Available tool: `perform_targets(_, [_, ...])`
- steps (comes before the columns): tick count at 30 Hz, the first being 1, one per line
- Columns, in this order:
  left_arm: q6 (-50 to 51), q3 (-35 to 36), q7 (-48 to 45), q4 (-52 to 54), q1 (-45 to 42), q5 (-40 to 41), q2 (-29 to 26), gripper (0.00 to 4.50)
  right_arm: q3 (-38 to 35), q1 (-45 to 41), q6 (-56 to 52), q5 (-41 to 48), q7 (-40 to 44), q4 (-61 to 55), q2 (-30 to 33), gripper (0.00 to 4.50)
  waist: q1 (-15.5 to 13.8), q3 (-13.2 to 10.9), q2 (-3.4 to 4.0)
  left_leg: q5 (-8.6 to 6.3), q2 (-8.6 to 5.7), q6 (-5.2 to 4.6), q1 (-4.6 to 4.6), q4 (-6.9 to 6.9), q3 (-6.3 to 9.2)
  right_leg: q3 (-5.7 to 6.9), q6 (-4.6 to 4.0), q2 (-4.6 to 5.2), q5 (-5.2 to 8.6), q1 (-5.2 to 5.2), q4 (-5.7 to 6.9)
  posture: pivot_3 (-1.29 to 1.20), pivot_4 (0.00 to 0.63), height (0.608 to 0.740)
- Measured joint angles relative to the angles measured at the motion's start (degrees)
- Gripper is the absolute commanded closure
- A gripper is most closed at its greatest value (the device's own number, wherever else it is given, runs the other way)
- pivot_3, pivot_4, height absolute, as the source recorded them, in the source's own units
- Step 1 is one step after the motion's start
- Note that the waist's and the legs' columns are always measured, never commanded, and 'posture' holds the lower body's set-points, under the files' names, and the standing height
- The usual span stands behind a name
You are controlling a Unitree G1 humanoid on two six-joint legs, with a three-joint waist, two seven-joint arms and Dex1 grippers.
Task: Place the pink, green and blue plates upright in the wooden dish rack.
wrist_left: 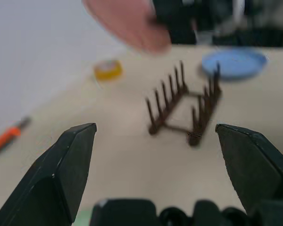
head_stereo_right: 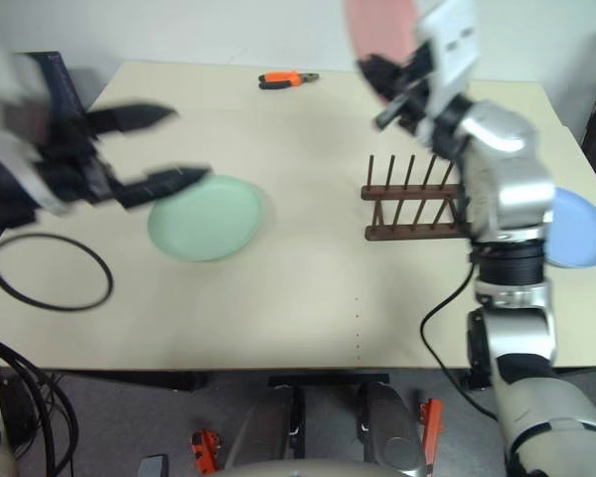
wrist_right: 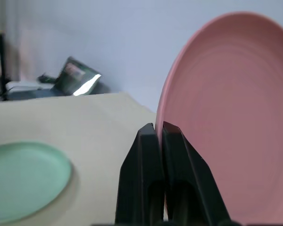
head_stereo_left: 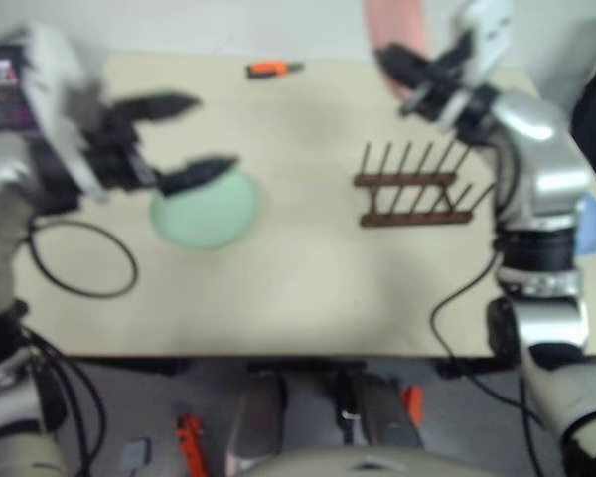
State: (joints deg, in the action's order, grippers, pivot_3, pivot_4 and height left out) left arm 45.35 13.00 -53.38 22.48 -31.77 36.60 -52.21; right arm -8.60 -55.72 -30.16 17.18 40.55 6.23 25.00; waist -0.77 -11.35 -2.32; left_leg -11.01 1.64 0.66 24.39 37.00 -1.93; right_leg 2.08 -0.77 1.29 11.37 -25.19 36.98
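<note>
Above the wooden dish rack [head_stereo_right: 413, 199], right claw [wrist_right: 159, 129] pinches pink plate [wrist_right: 231, 122].

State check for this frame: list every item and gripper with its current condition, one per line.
pink plate: held upright in the air, clamped at its rim.
right gripper: shut on the pink plate.
left gripper: open, holding nothing.
green plate: flat on the table.
blue plate: flat on the table.
wooden dish rack: no plates in it.
</note>
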Motion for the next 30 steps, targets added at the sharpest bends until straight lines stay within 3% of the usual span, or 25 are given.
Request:
perform_targets(5, [-5.9, -14.35, 0.63, 0.87, 1.48, -8.68, 2.4, 0.05, -9.01, 0.02, -10.62, 9.2, 1.87, 2.6, 7.8, 4.5, -0.13, -0.01, 0.01, 0.0, 0.05, -0.02, 0.0, -0.08, -0.15, -0.07, -0.03, -0.08, 0.01, -0.06, 0.02, 0.0, 0.15, 0.74])
perform_targets(10, [-8.94, -21.78, 1.52, -0.11, 1.66, -14.4, 5.43, 0.05, -17.12, 0.0, -20.72, 18.84, 3.77, 5.6, 14.01, 4.5, 0.39, -0.03, 0.05, -0.02, 0.06, -0.04, 0.0, -0.18, -0.18, -0.02, 0.12, -0.2, -0.07, -0.11, 0.03, 0.0, 0.15, 0.74])
perform_targets(19, [-11.24, -22.82, 0.14, -2.12, 1.6, -16.8, 7.55, 0.05, -20.06, 5.01, -32.6, 28.28, 11.21, 12.02, 21.0, 4.5, 0.96, -0.05, 0.11, -0.02, 0.03, -0.05, -0.05, -0.07, -0.07, -0.01, 0.16, -0.24, -0.12, -0.05, 0.05, 0.0, 0.15, 0.74])
perform_targets(30, [-12.04, -23.72, -1.08, -2.86, 1.6, -18.8, 8.11, 0.05, -16.8, 6.65, -32.6, 28.96, 18.9, 19.31, 23.09, 4.5, 0.92, -0.07, 0.14, -0.02, 0.03, -0.08, 0.01, -0.07, -0.06, -0.06, 0.27, -0.27, -0.16, -0.06, -0.04, 0.0, 0.15, 0.74])
